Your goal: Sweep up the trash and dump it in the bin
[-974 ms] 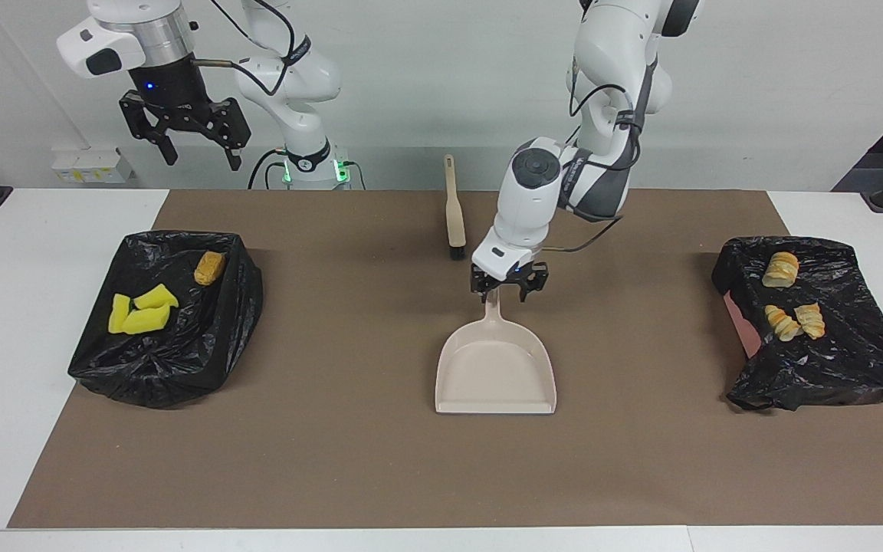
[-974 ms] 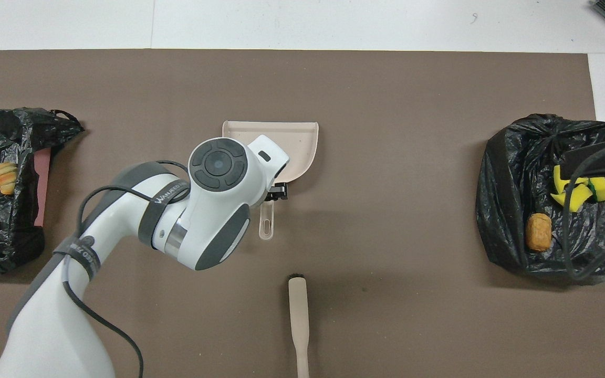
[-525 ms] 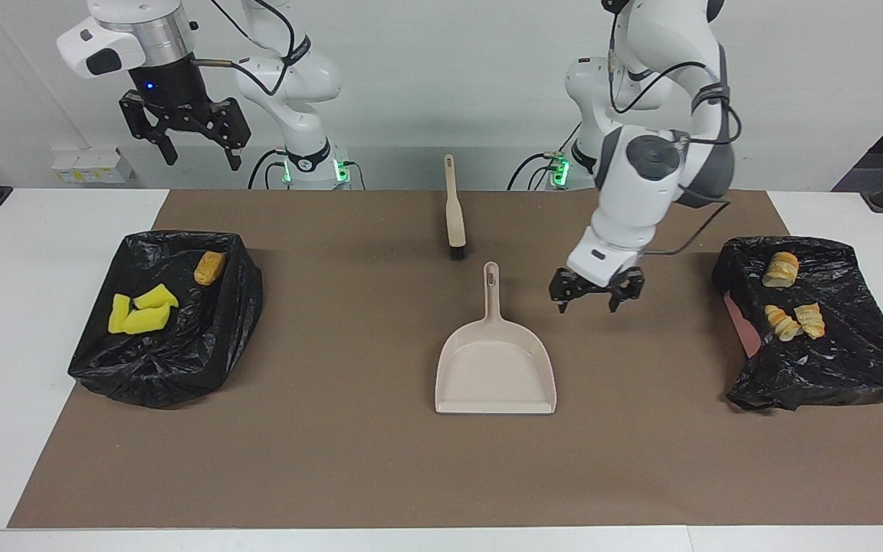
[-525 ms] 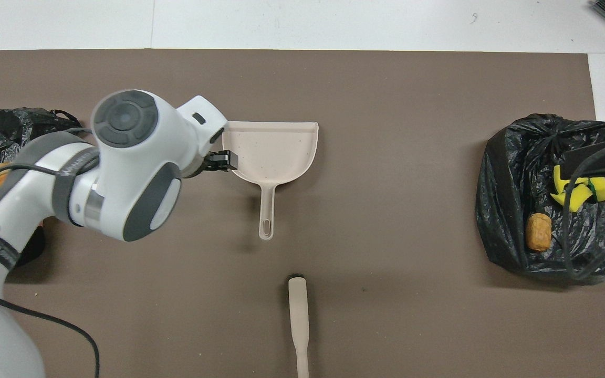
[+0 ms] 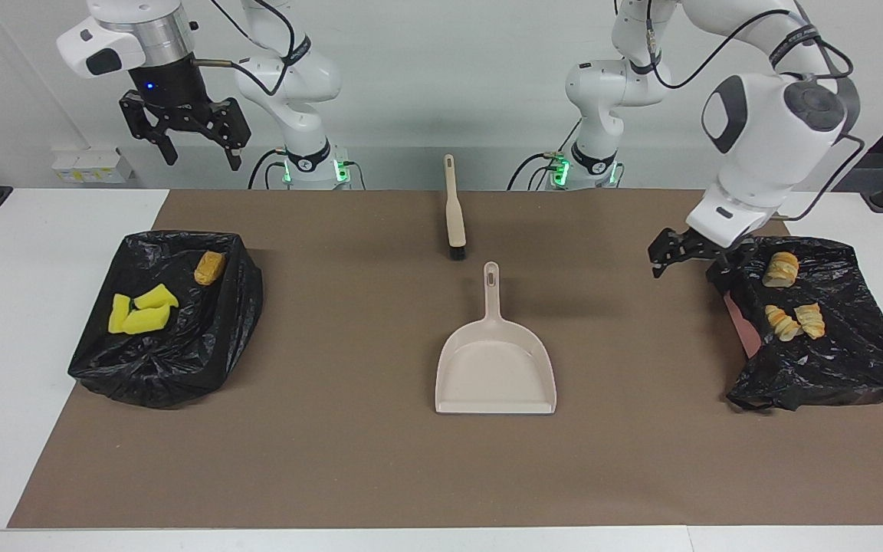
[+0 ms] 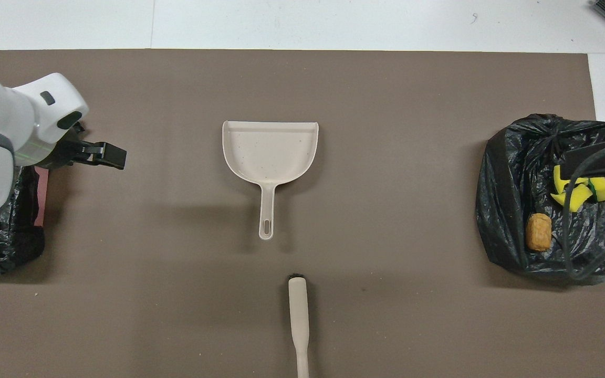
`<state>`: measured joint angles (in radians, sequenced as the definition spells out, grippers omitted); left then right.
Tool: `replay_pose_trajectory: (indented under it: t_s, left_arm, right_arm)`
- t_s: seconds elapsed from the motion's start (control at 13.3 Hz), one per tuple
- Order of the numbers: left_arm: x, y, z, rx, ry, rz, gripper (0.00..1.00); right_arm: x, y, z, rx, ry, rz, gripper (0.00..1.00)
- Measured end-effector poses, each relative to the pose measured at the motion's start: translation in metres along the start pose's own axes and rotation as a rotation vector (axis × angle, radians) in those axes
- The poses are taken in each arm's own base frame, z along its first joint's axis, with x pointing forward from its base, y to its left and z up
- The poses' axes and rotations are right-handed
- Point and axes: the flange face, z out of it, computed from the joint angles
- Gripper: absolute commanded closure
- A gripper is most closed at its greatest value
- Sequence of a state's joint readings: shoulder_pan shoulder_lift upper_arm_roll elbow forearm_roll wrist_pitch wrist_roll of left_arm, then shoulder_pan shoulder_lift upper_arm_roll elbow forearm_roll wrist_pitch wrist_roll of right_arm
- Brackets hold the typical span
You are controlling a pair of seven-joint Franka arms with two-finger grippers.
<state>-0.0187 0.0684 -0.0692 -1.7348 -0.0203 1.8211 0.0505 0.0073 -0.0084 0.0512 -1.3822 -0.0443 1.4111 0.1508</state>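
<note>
The left gripper (image 5: 692,264) is seen with its fingers spread apart and nothing between them, raised over the brown mat (image 5: 349,460) just beside the black-lined bin (image 5: 832,368) at the left arm's end of the table. The right gripper (image 5: 195,142) is likewise held open and empty, high in the air over the right arm's end of the table, where that arm waits. The trash is found split between two bins. In the left arm's bin three golden-beige bread and croissant pieces are laid on the black liner: one ridged roll (image 5: 780,269) nearer to the robots and two ribbed croissant pieces (image 5: 796,321) side by side farther from them. In the black-lined bin (image 5: 173,368) at the right arm's end, three bright yellow foam wedges (image 5: 141,309) are clustered together, touching, and a tan-orange walnut-like lump (image 5: 209,267) is set apart from them, nearer to the robots. A beige dustpan (image 5: 496,368) is laid flat at the middle of the mat, its handle pointed toward the robots, and a beige brush (image 5: 453,211) with black bristles is laid near that handle, nearer to the robots.
</note>
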Motion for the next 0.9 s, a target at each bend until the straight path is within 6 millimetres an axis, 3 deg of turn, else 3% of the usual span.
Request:
replay_pose_trajectory:
  t_s: [0.22,0.52,0.9]
  left_arm:
    - [-0.017,-0.012,-0.028,0.004,-0.001,0.004,0.00]
    - [-0.029,-0.010,-0.069,0.019,-0.034,0.032,0.00]
    - [-0.037,-0.009,-0.093,0.017,-0.064,0.043,0.00]
  right_arm:
    - [0.000,0.000,0.000,0.000,0.000,0.000,0.00]
    - [0.000,0.000,0.000,0.000,0.000,0.000,0.00]
    - [0.000,0.000,0.000,0.000,0.000,0.000,0.00]
